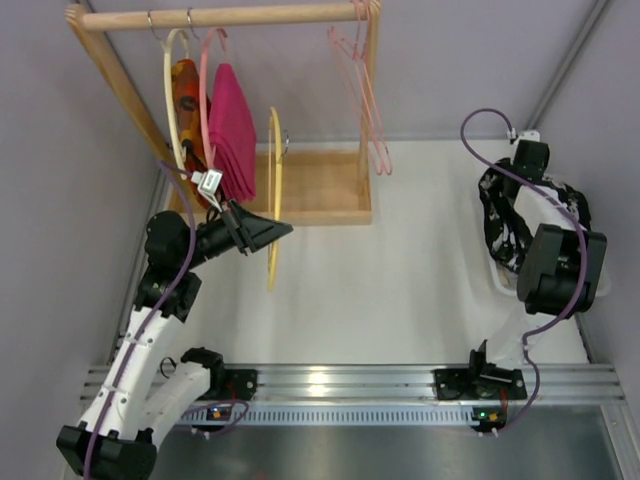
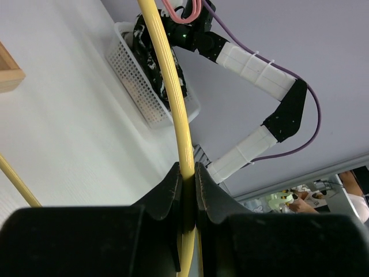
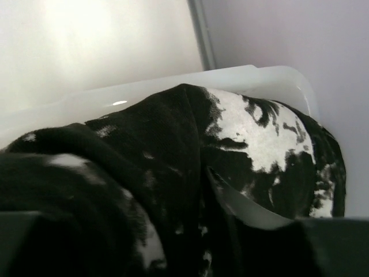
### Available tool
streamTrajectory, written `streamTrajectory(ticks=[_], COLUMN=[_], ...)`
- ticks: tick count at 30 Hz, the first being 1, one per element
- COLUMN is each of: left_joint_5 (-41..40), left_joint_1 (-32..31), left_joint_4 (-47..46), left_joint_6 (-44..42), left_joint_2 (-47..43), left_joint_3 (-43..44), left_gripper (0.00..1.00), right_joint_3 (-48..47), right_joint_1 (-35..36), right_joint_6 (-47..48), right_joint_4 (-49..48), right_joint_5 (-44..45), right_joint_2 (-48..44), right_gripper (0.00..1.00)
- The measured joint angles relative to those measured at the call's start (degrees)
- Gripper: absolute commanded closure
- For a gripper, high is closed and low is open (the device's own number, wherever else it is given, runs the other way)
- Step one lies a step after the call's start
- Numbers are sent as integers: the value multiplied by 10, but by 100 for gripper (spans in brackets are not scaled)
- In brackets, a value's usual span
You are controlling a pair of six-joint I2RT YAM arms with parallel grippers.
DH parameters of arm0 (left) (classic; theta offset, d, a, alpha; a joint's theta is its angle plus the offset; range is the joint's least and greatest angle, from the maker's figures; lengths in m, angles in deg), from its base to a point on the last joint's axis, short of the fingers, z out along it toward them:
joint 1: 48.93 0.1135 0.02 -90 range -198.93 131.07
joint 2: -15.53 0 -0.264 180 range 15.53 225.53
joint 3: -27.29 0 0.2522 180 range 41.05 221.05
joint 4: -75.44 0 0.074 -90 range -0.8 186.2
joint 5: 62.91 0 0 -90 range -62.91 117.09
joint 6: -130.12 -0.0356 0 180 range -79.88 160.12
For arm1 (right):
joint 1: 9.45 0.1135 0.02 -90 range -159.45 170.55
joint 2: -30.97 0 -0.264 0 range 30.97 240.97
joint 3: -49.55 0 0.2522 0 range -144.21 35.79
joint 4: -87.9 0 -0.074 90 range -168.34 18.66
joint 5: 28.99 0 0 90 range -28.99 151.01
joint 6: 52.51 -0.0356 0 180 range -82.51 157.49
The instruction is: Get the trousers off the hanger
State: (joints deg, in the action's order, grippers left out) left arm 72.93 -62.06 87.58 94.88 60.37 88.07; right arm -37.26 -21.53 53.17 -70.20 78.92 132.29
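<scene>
Left gripper [image 2: 187, 190] pinches the thin yellow loop hanger [image 2: 173, 98]. Right gripper [image 1: 520, 262], opening unclear, hangs over black white-splotched cloth trousers [image 3: 190, 173] in the right-hand white plastic basket [image 3: 144, 95]. Snagged cloth might lift back out.

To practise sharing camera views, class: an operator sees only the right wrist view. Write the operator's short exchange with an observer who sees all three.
Operator: I see only spotted trousers lying in a white tub. Is the hanger free of them?
Observer: Yes, the yellow hanger carries no cloth at all.
Operator: What holds it?
Observer: The left tool, shut on its thin yellow rim, with the hook off the wooden rail.
</scene>
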Motion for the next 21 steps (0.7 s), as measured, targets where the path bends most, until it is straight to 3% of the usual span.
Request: streamTrajectory(ticks=[8, 11, 12, 14, 21], left_joint_5=[-2, -2, -2, -2, 2], left_joint_1=[0, 0, 0, 0, 0], left_joint_4=[4, 4, 5, 6, 7], left_joint_6=[-15, -14, -14, -13, -7], left_joint_2=[8, 10, 12, 16, 43], left_joint_3=[45, 57, 61, 70, 113], left_gripper=[100, 100, 100, 100, 100], right_joint_3=[-17, -17, -17, -20, -23], right_joint_1=[-19, -24, -26, -31, -43], right_joint_6=[-22, -26, -27, -30, -29], right_joint_4=[76, 115, 130, 155, 216], right_joint_5=[-63, -84, -92, -108, -178], right_joint_2=[-24, -54, -69, -93, -208], right_gripper=[34, 20, 8, 1, 1])
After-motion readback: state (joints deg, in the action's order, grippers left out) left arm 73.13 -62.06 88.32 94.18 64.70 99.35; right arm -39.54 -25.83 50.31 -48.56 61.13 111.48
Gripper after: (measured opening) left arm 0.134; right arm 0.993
